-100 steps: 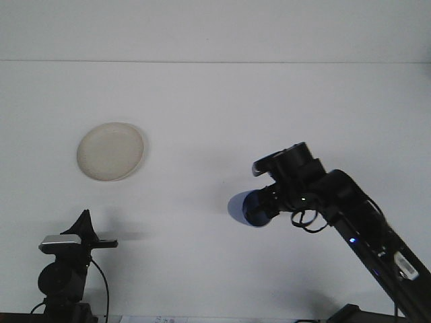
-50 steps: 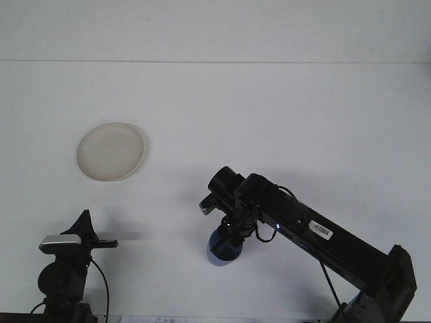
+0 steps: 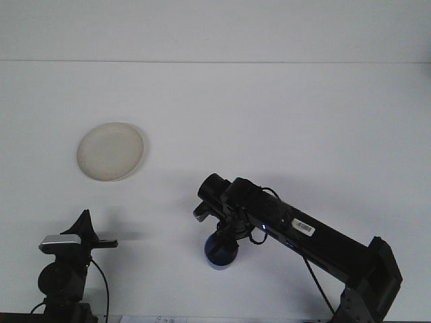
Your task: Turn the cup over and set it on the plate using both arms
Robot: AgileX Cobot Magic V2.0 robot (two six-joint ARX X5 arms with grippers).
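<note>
A blue cup (image 3: pixel 221 252) stands near the table's front edge, well apart from the round cream plate (image 3: pixel 110 151).

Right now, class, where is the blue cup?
In the front view, the blue cup sits low at centre, under the right claw, well right of and below the plate.

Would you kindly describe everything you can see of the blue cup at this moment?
The blue cup looks dark blue, smooth and probably plastic. It sits on the white table near the front centre, apparently upright, well right of and nearer than the plate. The right gripper comes down on it from above, hiding its top; the grip itself is not visible.
</note>
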